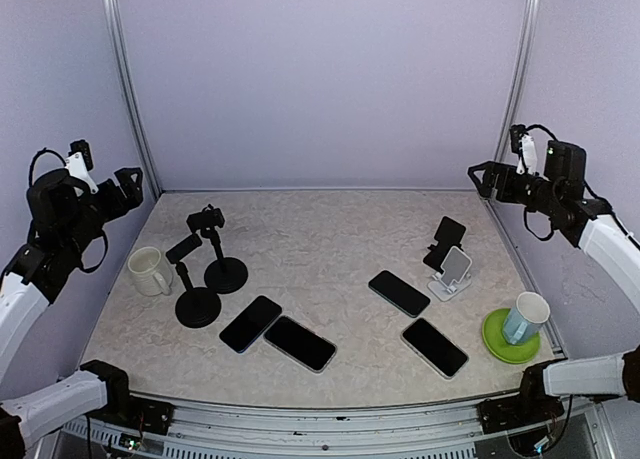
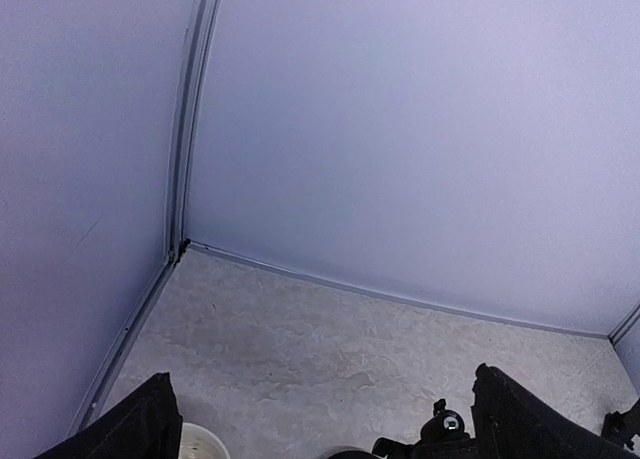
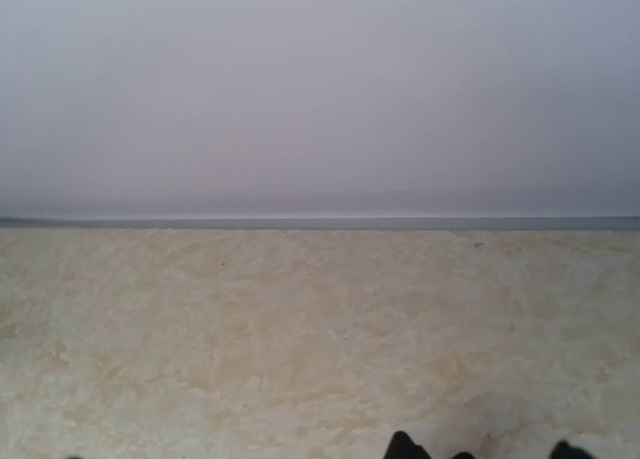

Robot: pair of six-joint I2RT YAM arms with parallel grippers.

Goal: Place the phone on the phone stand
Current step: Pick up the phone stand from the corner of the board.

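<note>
Several black phones lie flat on the table: one [image 1: 250,323] beside another [image 1: 300,343] at centre front, a third [image 1: 399,293] and a fourth [image 1: 435,347] to the right. Two black round-base phone stands [image 1: 198,304] [image 1: 226,274] are on the left; a black stand [image 1: 445,241] and a white stand [image 1: 455,271] are on the right. My left gripper [image 1: 130,181] hangs raised at the far left, open and empty, its fingers [image 2: 140,429] wide apart over bare table. My right gripper [image 1: 482,177] is raised at the far right, open, holding nothing.
A cream mug [image 1: 150,271] stands left of the black stands; its rim [image 2: 200,444] shows in the left wrist view. A pale cup [image 1: 525,317] sits on a green coaster [image 1: 508,343] at front right. Walls close in the back and both sides.
</note>
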